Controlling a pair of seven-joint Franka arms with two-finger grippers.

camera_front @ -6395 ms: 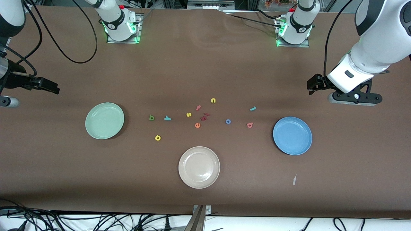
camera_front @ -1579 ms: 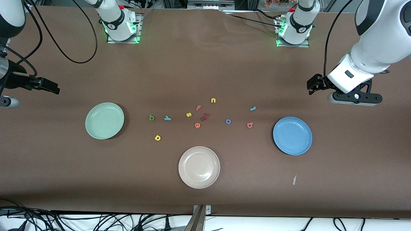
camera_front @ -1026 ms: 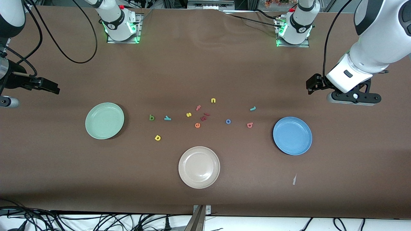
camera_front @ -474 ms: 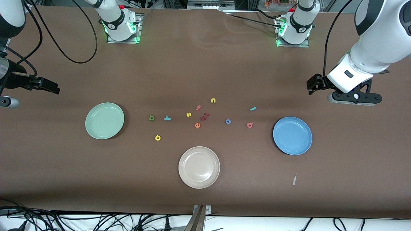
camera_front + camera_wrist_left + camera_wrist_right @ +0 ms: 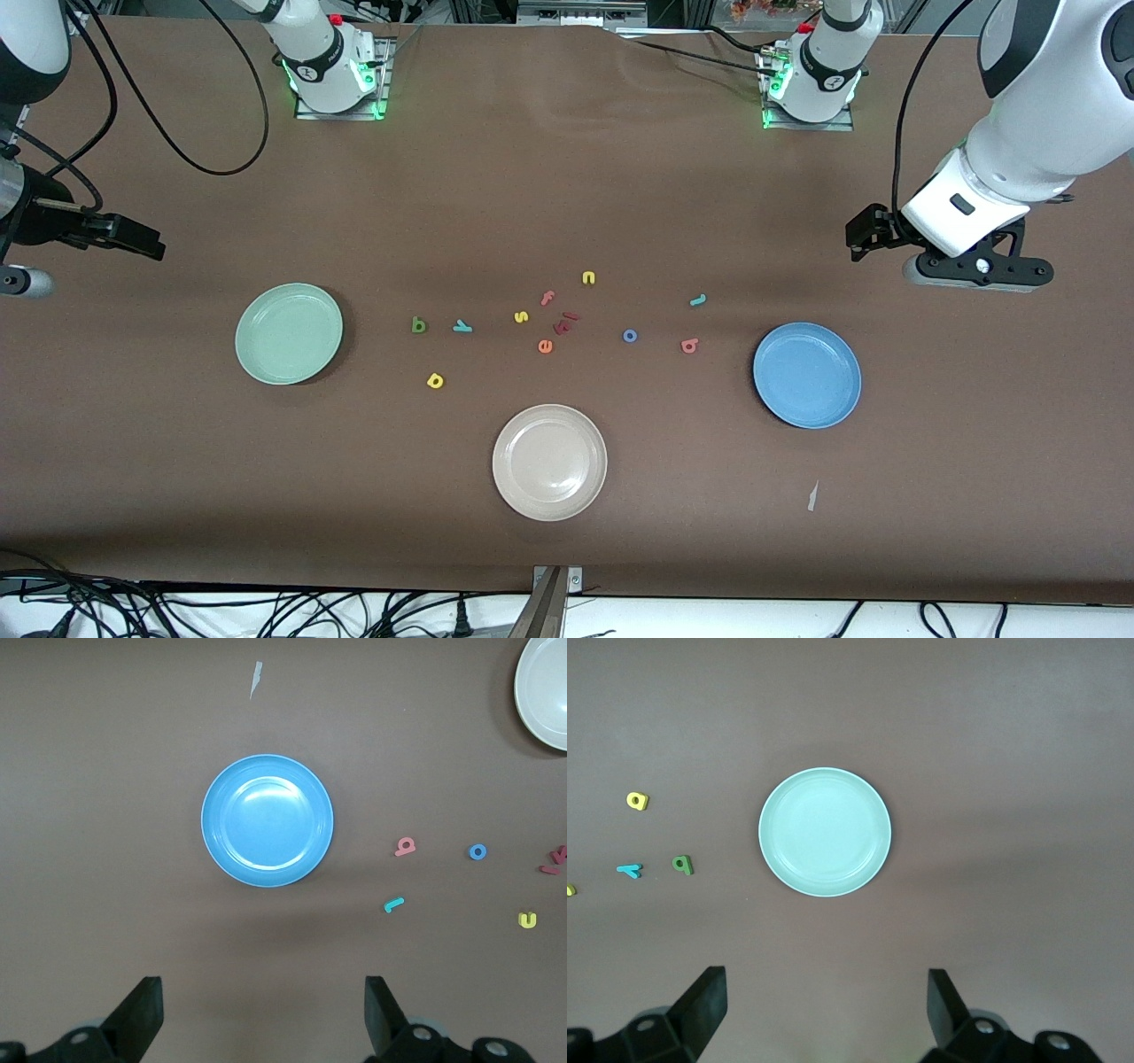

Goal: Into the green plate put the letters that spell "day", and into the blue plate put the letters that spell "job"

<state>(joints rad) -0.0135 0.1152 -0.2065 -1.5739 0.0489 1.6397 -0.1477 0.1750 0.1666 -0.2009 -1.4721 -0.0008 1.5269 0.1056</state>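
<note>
The pale green plate (image 5: 289,333) lies bare toward the right arm's end, and the blue plate (image 5: 807,375) lies bare toward the left arm's end. Between them sit the dark green "a" (image 5: 418,326), teal "y" (image 5: 462,326), yellow "d" (image 5: 435,381), blue "o" (image 5: 629,336), coral "b" (image 5: 689,346) and teal "j" (image 5: 698,300). My left gripper (image 5: 261,992) hangs open and holds nothing, high over bare table beside the blue plate (image 5: 267,819). My right gripper (image 5: 826,983) hangs open and holds nothing, high beside the green plate (image 5: 825,832).
A beige plate (image 5: 549,462) sits nearer the front camera, mid-table. Among the letters lie a yellow "s" (image 5: 521,316), yellow "n" (image 5: 588,278), reddish "f" (image 5: 547,298), orange "e" (image 5: 545,346) and dark red pieces (image 5: 564,323). A white scrap (image 5: 812,496) lies near the blue plate.
</note>
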